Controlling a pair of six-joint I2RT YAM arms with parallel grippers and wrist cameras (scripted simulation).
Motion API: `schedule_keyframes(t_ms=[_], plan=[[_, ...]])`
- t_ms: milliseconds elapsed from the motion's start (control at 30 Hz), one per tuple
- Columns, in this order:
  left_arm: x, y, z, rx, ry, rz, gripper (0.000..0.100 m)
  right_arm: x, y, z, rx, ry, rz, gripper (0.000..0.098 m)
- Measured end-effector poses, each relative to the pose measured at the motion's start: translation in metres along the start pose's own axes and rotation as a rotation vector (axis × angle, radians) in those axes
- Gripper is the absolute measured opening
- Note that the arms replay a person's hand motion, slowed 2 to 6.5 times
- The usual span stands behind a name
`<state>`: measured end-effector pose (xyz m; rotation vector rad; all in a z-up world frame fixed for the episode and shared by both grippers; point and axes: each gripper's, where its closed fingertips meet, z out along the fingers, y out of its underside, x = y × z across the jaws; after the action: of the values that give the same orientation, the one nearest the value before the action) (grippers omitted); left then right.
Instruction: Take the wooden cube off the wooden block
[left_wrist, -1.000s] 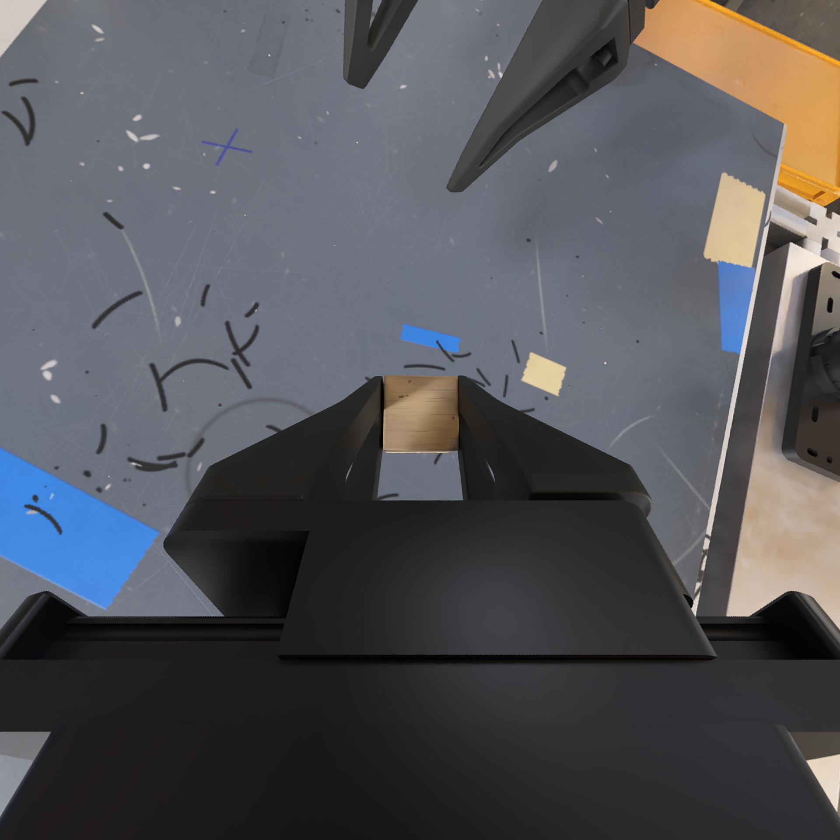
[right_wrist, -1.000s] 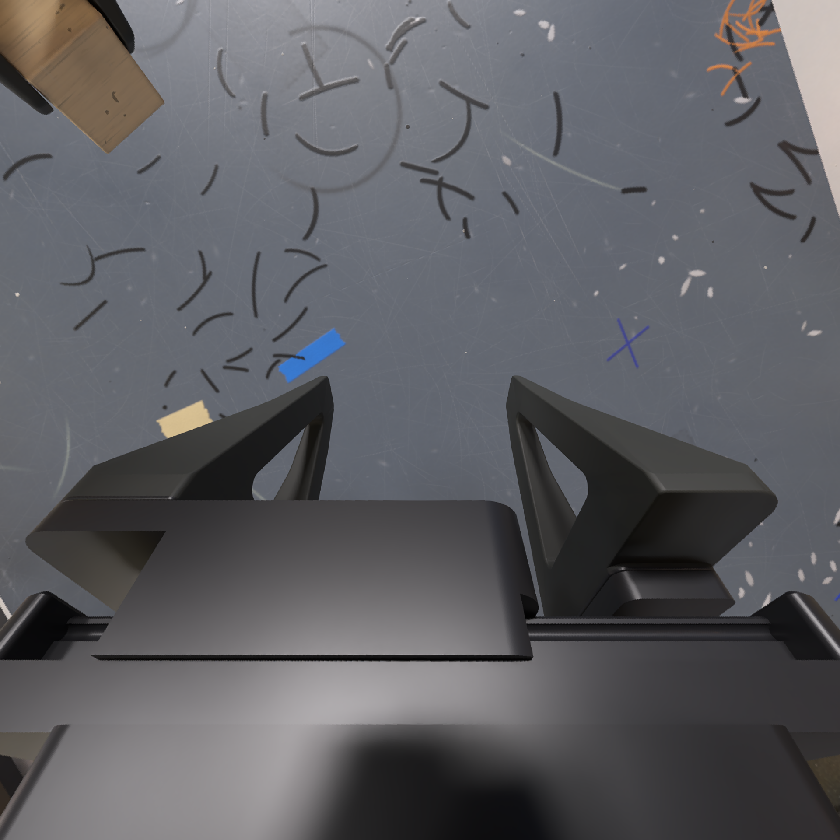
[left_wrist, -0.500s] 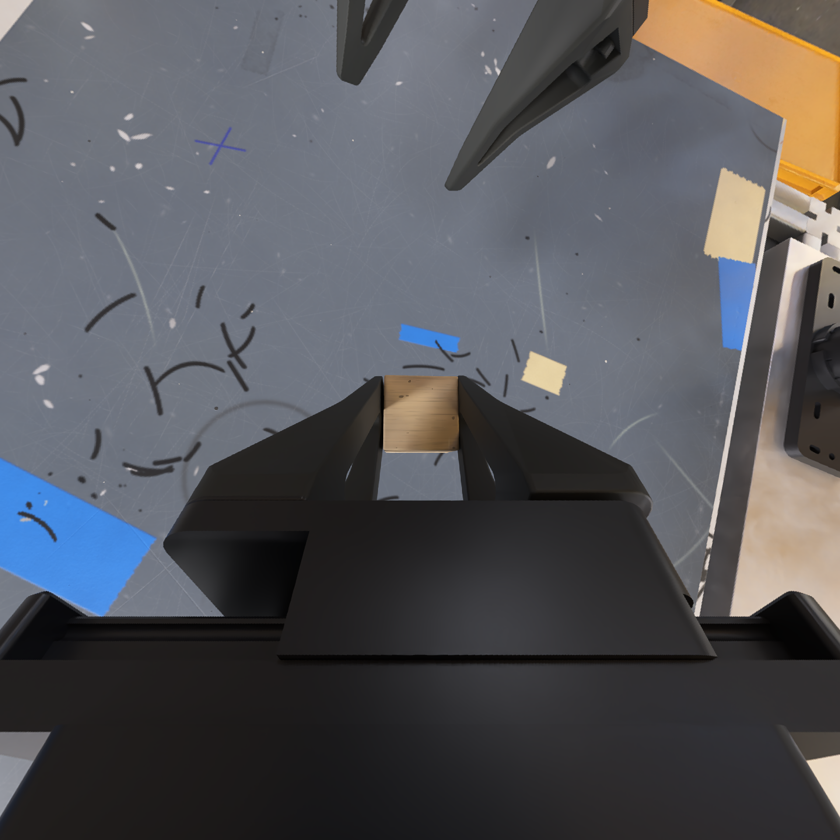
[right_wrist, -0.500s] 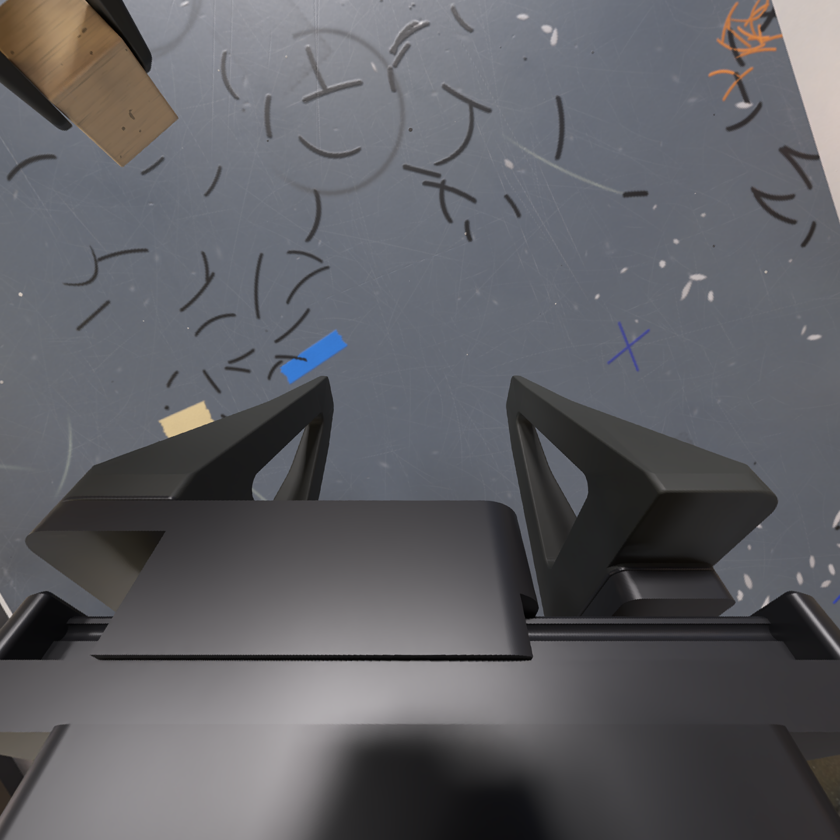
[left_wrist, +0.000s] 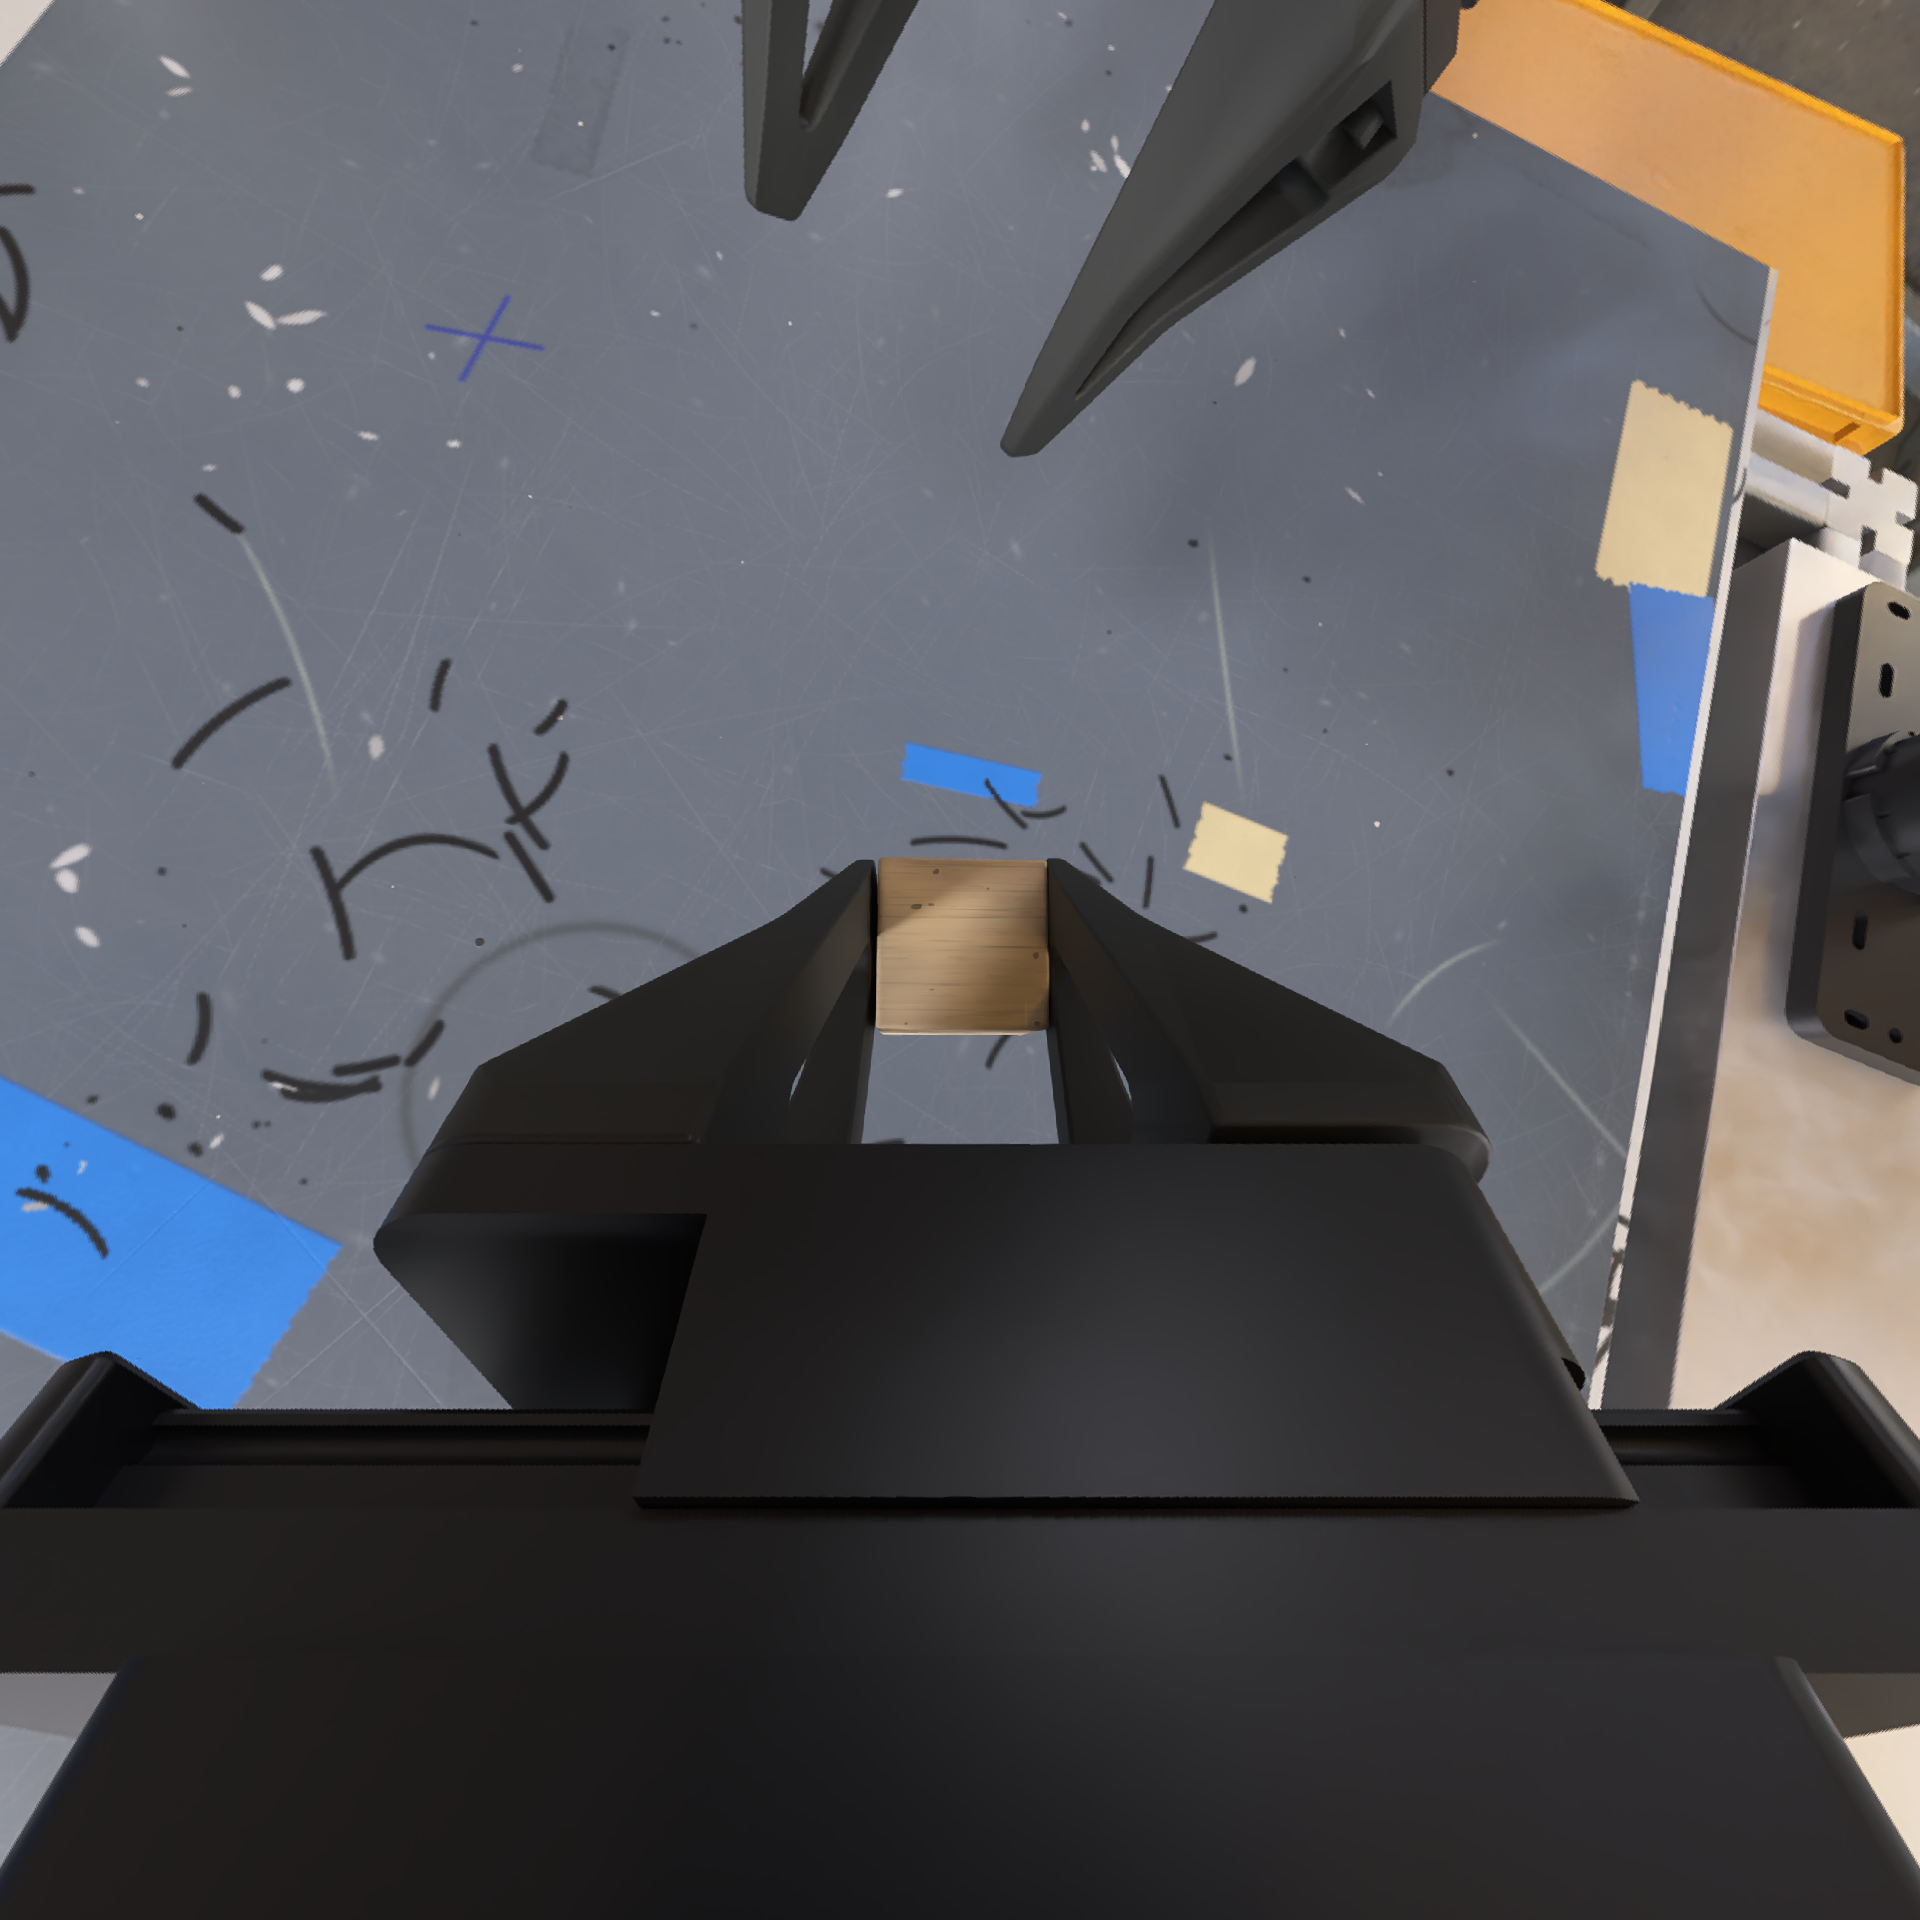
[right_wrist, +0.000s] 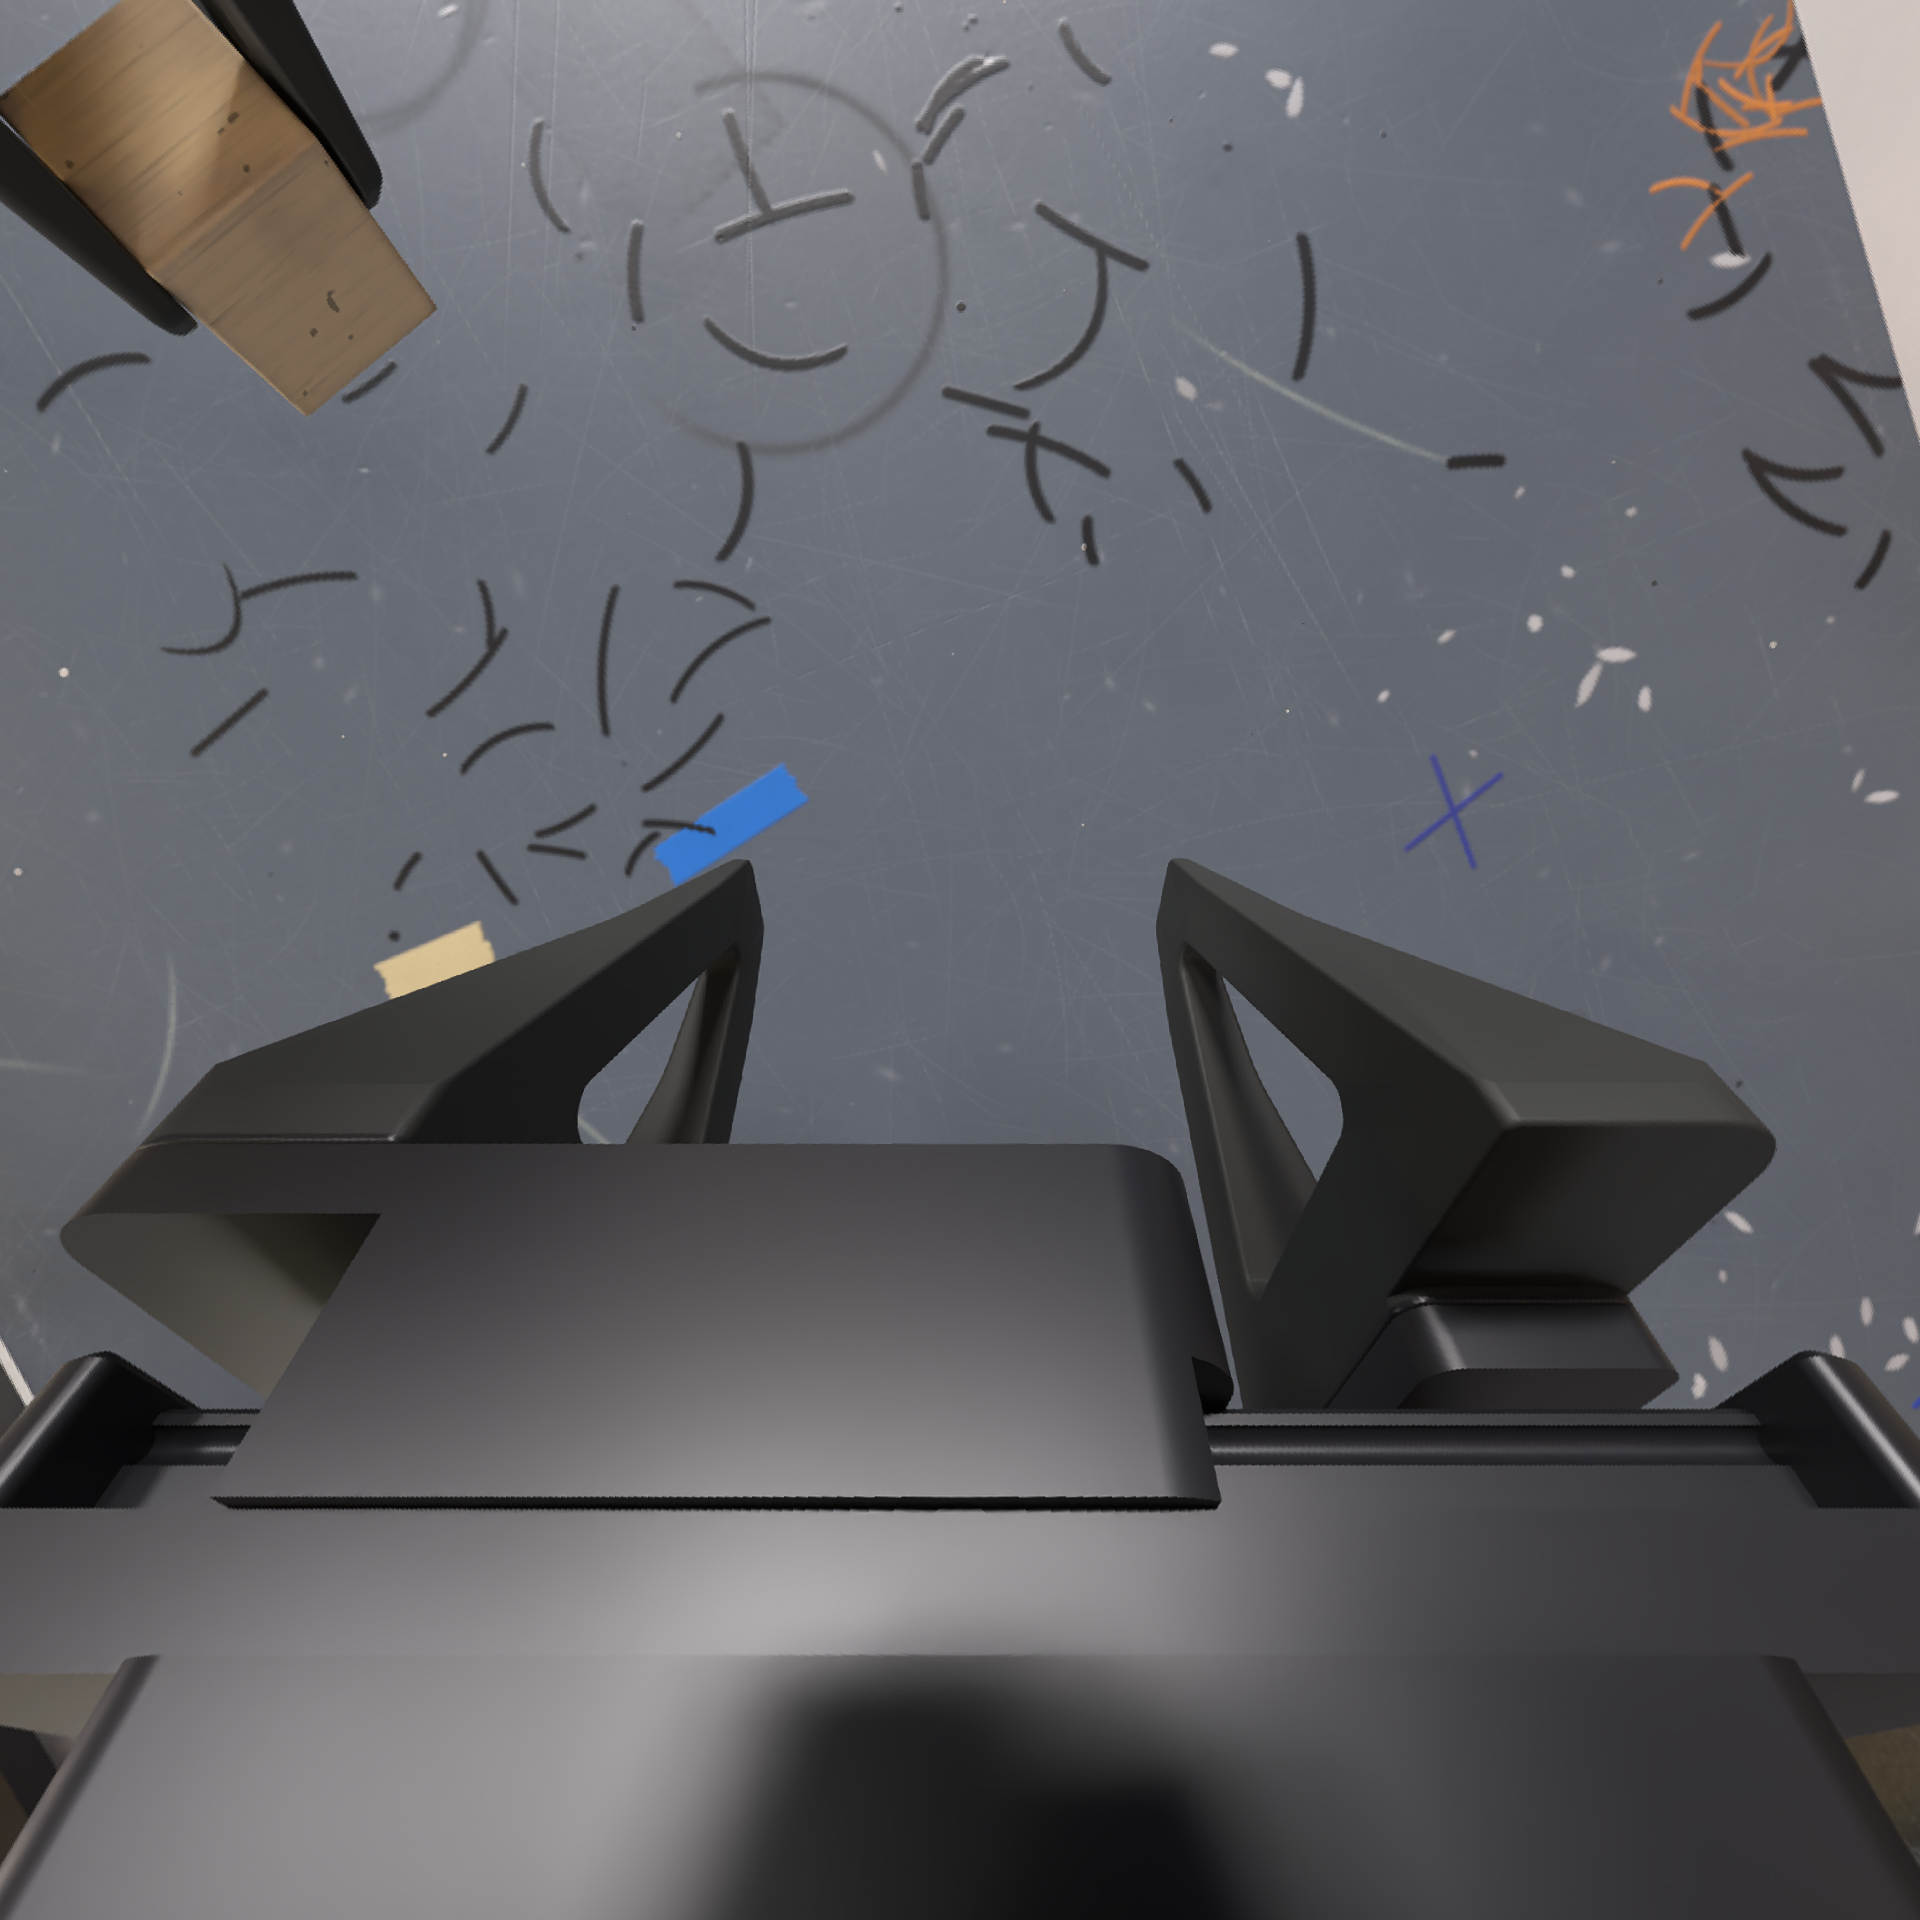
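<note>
My left gripper is shut on the light wooden cube and holds it above the grey table. The cube also shows in the right wrist view at the top left, clamped between the left gripper's dark fingers and clear of the table. My right gripper is open and empty above the table. In the left wrist view its two fingers hang in at the top, spread apart. No other wooden block shows in either view.
The table carries black scribbles, blue tape strips and beige tape pieces. An orange bin stands past the table's far right corner. A black mounting plate sits beyond the table's right edge.
In the right wrist view the held cube has shifted down and right in the frame and looks larger. In the left wrist view the table marks have drifted slightly left. Both grips are unchanged.
</note>
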<state>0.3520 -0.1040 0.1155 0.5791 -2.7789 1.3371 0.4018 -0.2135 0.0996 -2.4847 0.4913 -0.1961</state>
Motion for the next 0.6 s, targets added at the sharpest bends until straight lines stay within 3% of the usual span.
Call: schedule_keyframes(t_ms=[600], plan=[[0.0001, 0.0006, 0.0020, 0.016, 0.010, 0.003, 0.026, 0.0002, -0.0022, 0.0004, 0.000, -0.002, -0.005, 0.0651]])
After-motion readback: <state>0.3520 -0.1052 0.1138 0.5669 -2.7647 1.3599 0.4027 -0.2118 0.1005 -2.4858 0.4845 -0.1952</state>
